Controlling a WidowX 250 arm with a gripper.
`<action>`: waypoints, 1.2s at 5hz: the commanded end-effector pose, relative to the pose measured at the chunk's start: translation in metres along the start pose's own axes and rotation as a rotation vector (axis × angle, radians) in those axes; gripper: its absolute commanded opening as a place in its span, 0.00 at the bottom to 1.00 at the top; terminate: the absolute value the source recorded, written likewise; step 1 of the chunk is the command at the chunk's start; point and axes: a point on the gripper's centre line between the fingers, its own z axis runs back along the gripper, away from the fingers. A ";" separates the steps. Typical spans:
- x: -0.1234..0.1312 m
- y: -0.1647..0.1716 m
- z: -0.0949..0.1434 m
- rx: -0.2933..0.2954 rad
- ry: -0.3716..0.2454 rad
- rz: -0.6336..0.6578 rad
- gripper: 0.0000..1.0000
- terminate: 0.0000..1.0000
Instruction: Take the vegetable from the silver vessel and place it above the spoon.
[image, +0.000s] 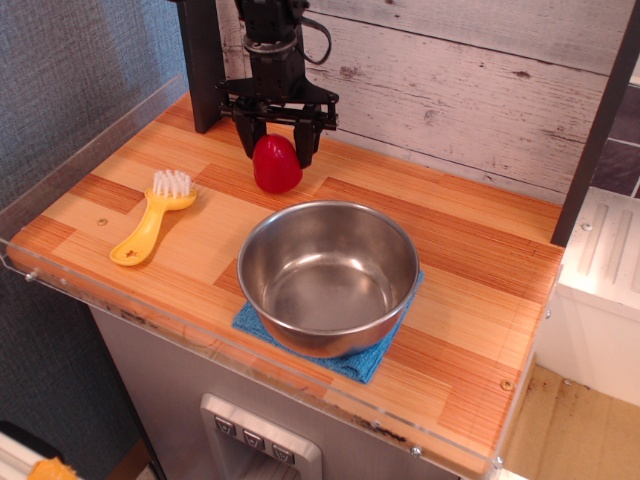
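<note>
The red dome-shaped vegetable (277, 165) stands upright between the fingers of my black gripper (277, 150), at or just above the wooden tabletop, near the back wall. The jaws are closed against its two sides. The silver vessel (328, 273) sits empty on a blue cloth, in front of and to the right of the vegetable. The yellow spoon (152, 222), with its white bristled head pointing to the back, lies to the left. The vegetable is to the right of the spoon's head and slightly further back.
A blue cloth (352, 362) lies under the vessel. A dark post (203, 65) stands at the back left beside the gripper, and another (598, 130) at the right. A clear plastic rim (90, 135) borders the wooden tabletop (480, 270).
</note>
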 end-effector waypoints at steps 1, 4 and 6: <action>0.004 0.008 0.019 -0.034 -0.023 -0.005 1.00 0.00; -0.017 -0.007 0.081 -0.082 -0.156 -0.084 1.00 0.00; -0.042 -0.039 0.104 -0.071 -0.106 -0.342 1.00 0.00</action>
